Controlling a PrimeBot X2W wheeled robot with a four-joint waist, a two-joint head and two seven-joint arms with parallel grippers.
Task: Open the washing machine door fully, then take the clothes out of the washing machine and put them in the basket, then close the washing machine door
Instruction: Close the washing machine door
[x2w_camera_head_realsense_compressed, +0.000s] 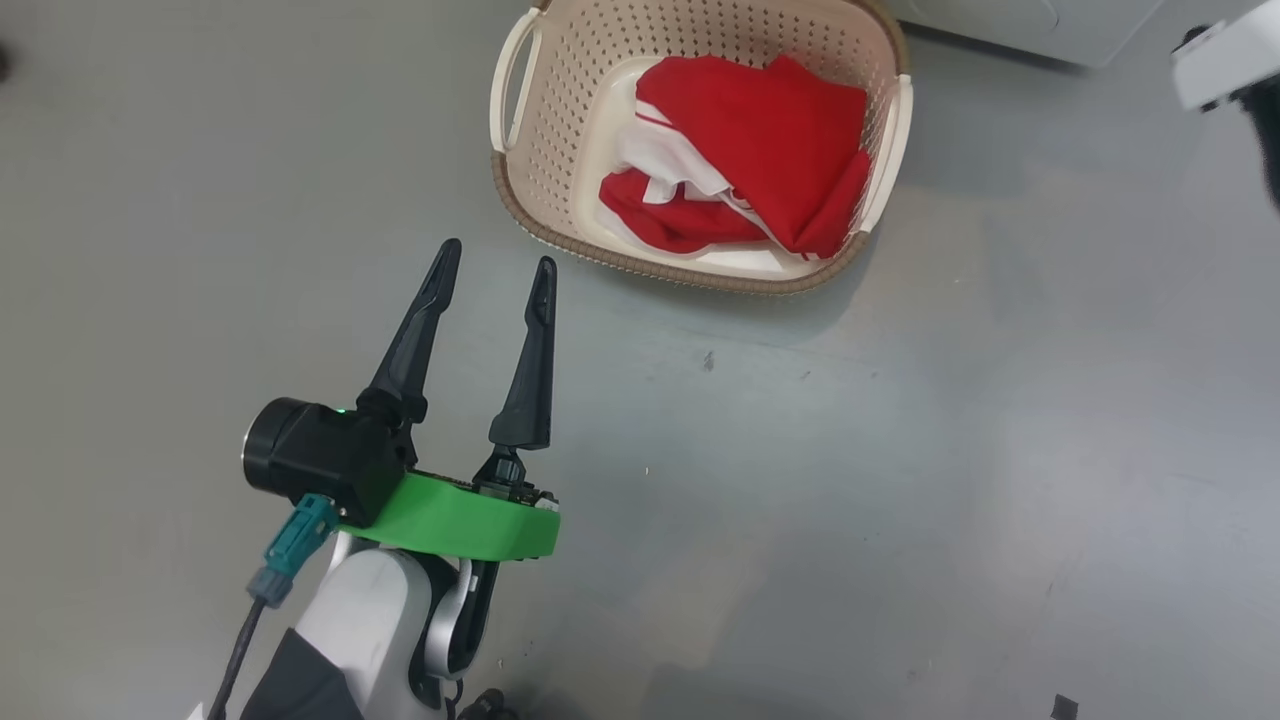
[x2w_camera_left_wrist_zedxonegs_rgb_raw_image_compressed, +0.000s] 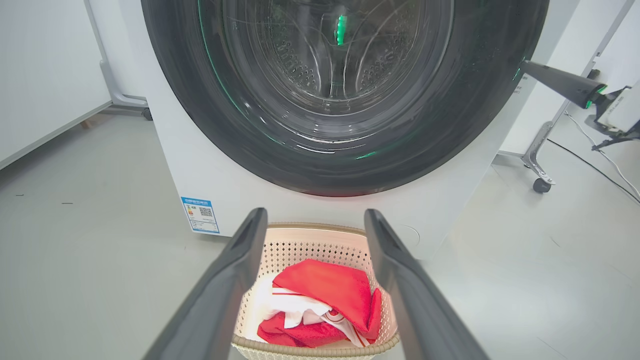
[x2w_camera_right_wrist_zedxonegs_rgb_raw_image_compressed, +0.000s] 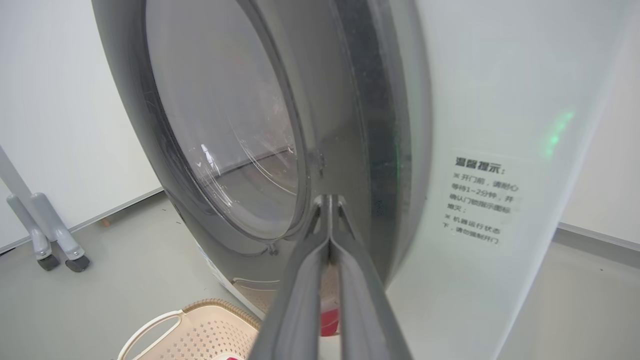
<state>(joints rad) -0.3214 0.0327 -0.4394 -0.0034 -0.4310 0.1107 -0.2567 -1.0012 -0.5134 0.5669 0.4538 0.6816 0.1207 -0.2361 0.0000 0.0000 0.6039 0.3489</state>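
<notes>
**Item 1, washing machine (x2w_camera_left_wrist_zedxonegs_rgb_raw_image_compressed: 210, 175).** White front-loading box standing on the grey floor (x2w_camera_head_realsense_compressed: 900, 450). A blue label sticker (x2w_camera_left_wrist_zedxonegs_rgb_raw_image_compressed: 200, 215) sits at the lower left of its front in the left wrist view. A block of small printed text (x2w_camera_right_wrist_zedxonegs_rgb_raw_image_compressed: 480, 200) sits beside the door.

**Item 2, washing machine door (x2w_camera_left_wrist_zedxonegs_rgb_raw_image_compressed: 350, 165).** Round, with a wide glossy black rim and clear glass showing the perforated steel drum behind it. It lies flat against the machine's front. Whether it is latched cannot be told.

**Item 3, basket (x2w_camera_head_realsense_compressed: 520, 215).** Cream perforated plastic with a brown woven-look rim and two side handles. It stands on the floor just in front of the machine, below the door.

**Item 4, clothes (x2w_camera_head_realsense_compressed: 760, 150).** Red fabric with white parts and striped trim, bundled inside the basket and lying on its bottom.

**Item 5, left pincer (x2w_camera_head_realsense_compressed: 498, 255).** The two dark fingers are spread wide with nothing between them. It hangs above the floor near the basket, pointing toward it, and touches nothing.

**Item 6, right pincer (x2w_camera_right_wrist_zedxonegs_rgb_raw_image_compressed: 327, 200).** The fingers are pressed together with nothing held. Their tips are at the outer edge of the door's black rim, on the machine's right-hand side in the left wrist view.
</notes>
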